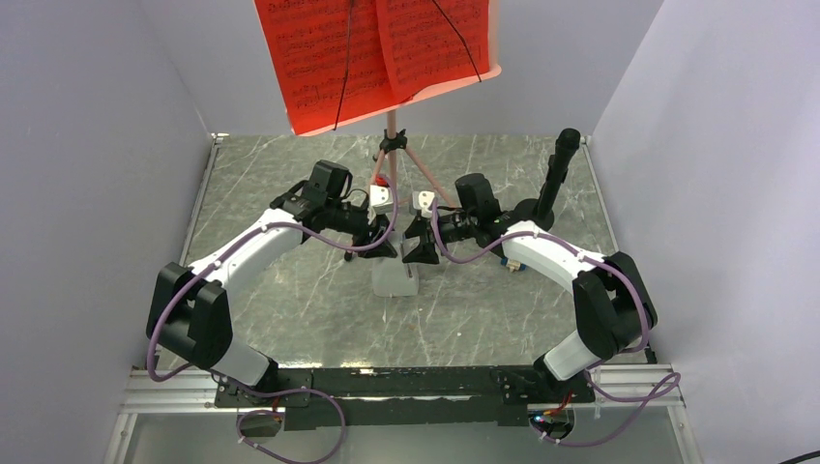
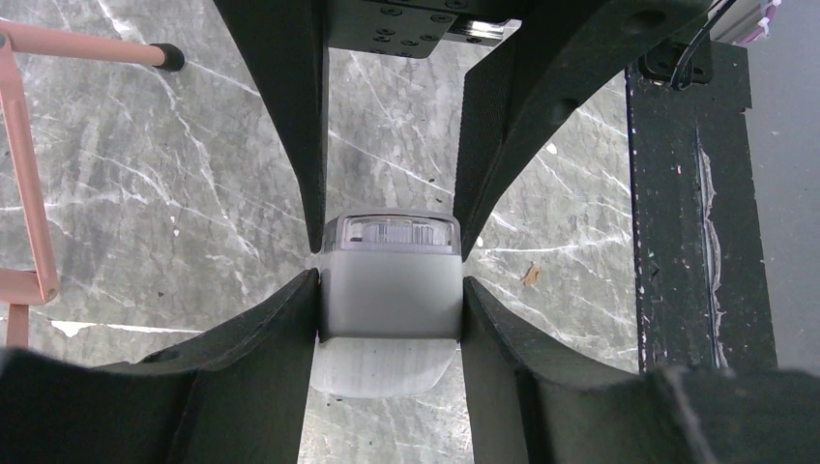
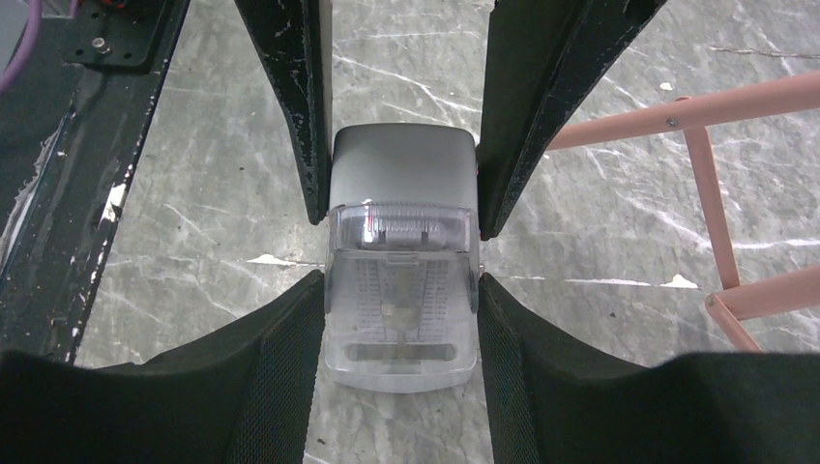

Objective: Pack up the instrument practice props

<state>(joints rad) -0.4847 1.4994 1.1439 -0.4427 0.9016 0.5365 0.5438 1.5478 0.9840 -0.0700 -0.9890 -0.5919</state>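
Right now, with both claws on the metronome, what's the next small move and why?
Probably opening both claws to let go of the metronome. The left claw and right claw each pinch the metronome by its sides while it stands on the table, so it no longer needs holding. The music stand legs sit close by.

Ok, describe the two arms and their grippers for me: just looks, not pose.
The left arm and right arm match: white curved links between chunky black joints, a purple cable looped along each. The right gripper's fingers are matte black, tapered and textured; the left gripper's fingers are the same but flecked with white scuffs.
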